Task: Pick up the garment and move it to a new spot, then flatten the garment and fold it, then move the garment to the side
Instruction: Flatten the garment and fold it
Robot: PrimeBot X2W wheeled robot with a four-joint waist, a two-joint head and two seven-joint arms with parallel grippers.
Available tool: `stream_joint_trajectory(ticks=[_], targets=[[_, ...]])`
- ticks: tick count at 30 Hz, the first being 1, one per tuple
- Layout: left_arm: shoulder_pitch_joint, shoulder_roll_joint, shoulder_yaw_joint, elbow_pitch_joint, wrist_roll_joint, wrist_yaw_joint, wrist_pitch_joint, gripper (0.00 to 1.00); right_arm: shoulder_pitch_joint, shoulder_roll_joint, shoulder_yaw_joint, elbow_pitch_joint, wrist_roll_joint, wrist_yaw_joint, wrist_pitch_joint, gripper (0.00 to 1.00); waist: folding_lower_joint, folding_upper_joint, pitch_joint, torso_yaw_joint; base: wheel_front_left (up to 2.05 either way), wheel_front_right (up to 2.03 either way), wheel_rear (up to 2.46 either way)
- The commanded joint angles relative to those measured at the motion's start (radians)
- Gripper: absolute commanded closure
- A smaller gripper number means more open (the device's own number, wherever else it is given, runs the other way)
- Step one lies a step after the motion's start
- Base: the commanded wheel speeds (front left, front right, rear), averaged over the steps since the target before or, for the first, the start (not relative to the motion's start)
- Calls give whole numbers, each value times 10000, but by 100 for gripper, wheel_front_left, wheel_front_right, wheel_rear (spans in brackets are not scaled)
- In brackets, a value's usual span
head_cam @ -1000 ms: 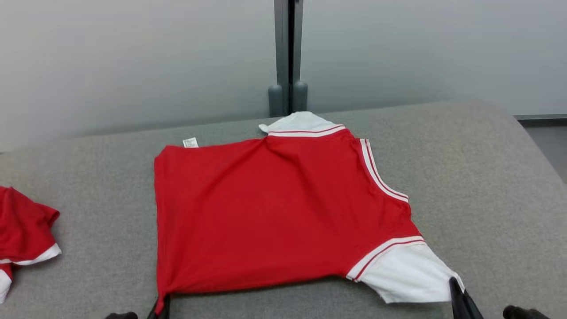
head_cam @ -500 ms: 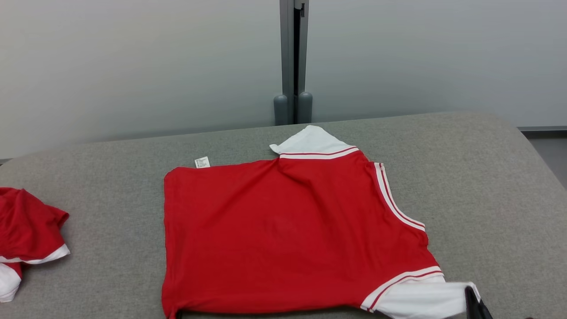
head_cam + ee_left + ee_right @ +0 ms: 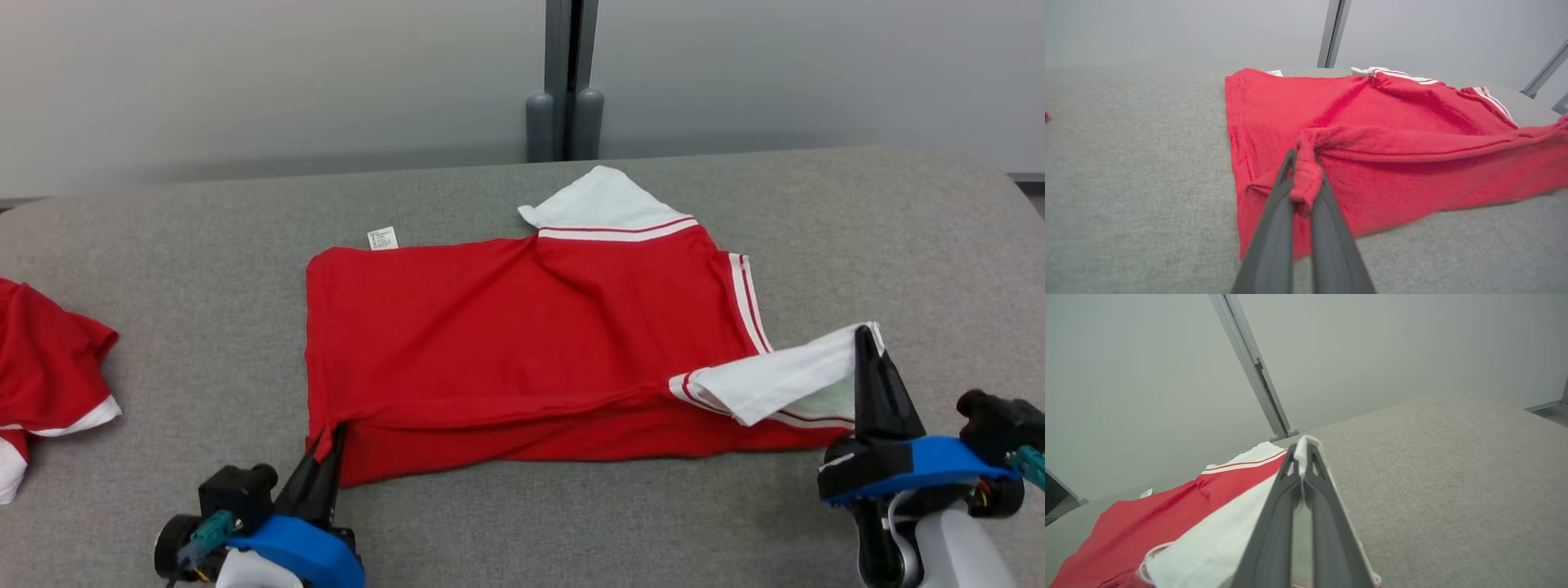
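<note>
- Pinching the garment (image 3: 522,343) at two places, both grippers have their dark fingers pressed together on cloth.
- At 7 o'clock in the head view, the left gripper (image 3: 333,433) clamps the red hem corner (image 3: 326,441), which is bunched between its fingers and raised off the grey padded table (image 3: 163,269).
- From that gripper the bulk of the garment spreads away toward 1 o'clock. The near edge is lifted and doubled over the layer beneath.
- At 4 o'clock in the head view, the right gripper (image 3: 865,335) is closed on the edge of the near sleeve (image 3: 775,376), which is white, and holds it above the table.
- That sleeve stretches from the fingertips toward 9 o'clock, draped over the lower right of the red body.
- The garment lies around the middle of the table, its far part mostly flat.
- Its far sleeve (image 3: 604,204), also white, points to 12 o'clock, near the grey post (image 3: 567,82).
- A small white label (image 3: 382,238) sticks out at the garment's 11 o'clock edge.
- A second red-and-white shirt (image 3: 45,367) lies crumpled at 9 o'clock in the head view, well apart from both grippers.
</note>
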Motion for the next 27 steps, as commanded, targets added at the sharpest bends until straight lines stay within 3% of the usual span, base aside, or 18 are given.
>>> stream_joint_trajectory(ticks=[1,8,14,15,16,17,18,27], targets=[[-349,134,-111,-26,-94,30,-26,100,-360,-52,-6,152,-105,1,-35,100,-2,-2,359,245,0,0,0],[-1483,723,-744,-28,-639,30,-28,100,-1834,-54,75,867,-597,1,-34,100,-2,-2,1224,404,0,0,0],[-1971,900,-1124,154,-867,30,-28,100,-2290,-54,-70,1379,-884,1,-34,100,-2,-2,1520,382,0,0,0],[-2035,911,-1165,227,-938,30,-26,89,-2351,-52,-97,1465,-918,1,-37,100,-2,-2,1553,370,0,0,0],[-2101,912,-1149,261,-991,30,-28,39,-2409,-58,-170,1561,-956,1,-35,68,-2,-2,1573,360,0,0,0],[-2191,895,-999,256,-1025,30,-28,7,-2468,-60,-294,1582,-967,1,-35,30,-2,-2,1584,353,0,0,0],[-2213,869,-876,251,-1002,30,-28,0,-2505,-63,-416,1526,-1005,1,-35,0,-2,-2,1586,348,0,0,0],[-1287,489,-438,489,-1213,29,-26,0,-1555,-51,-876,690,-1060,1,-35,0,-2,-2,1439,310,0,0,0]])
